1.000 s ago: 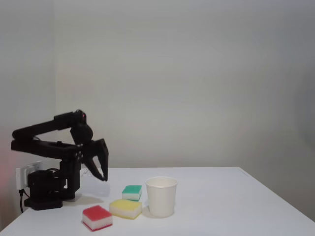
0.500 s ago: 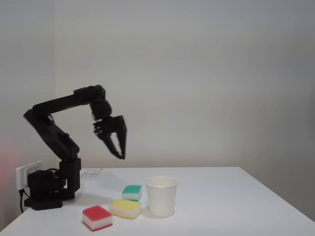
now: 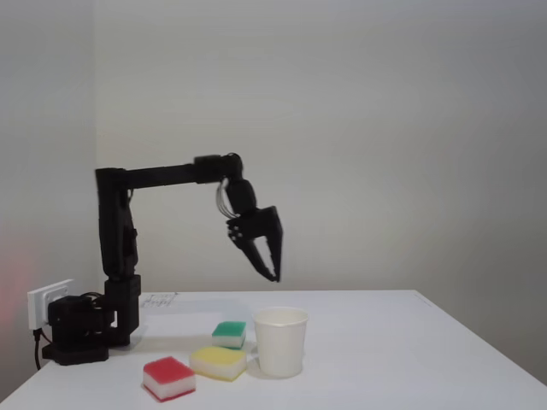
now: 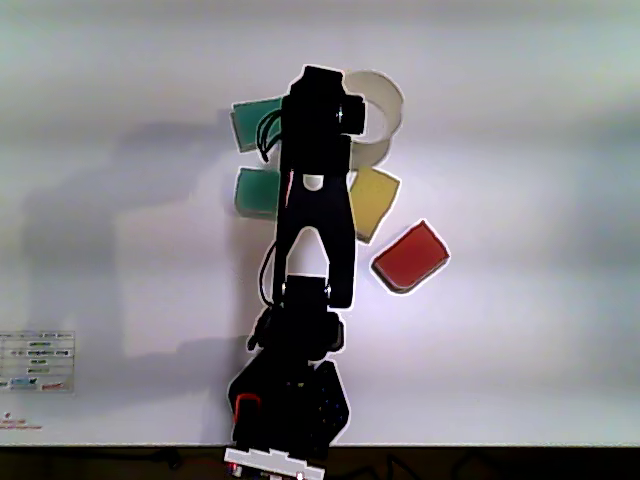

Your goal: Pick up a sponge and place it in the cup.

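Observation:
A teal-topped sponge (image 3: 229,333) lies on the white table just left of the white paper cup (image 3: 280,342). From above, two teal sponges (image 4: 256,124) (image 4: 257,192) lie left of the arm, and the cup (image 4: 385,95) is partly hidden under the arm's wrist (image 4: 322,100). My black gripper (image 3: 266,272) hangs in the air, fingers pointing down, a short way above the cup's left rim. It is closed and holds nothing.
A yellow sponge (image 3: 219,362) (image 4: 375,200) touches the cup's left side, and a red-topped sponge (image 3: 168,377) (image 4: 410,258) lies nearer the front. The arm's base (image 3: 79,329) and a wall socket (image 3: 47,301) are at the left. A printed sheet (image 4: 35,362) lies beside the base.
The arm unfolded from its low pose by the base, rose and reached right, carrying the gripper to above the cup. Sponges and cup stayed put.

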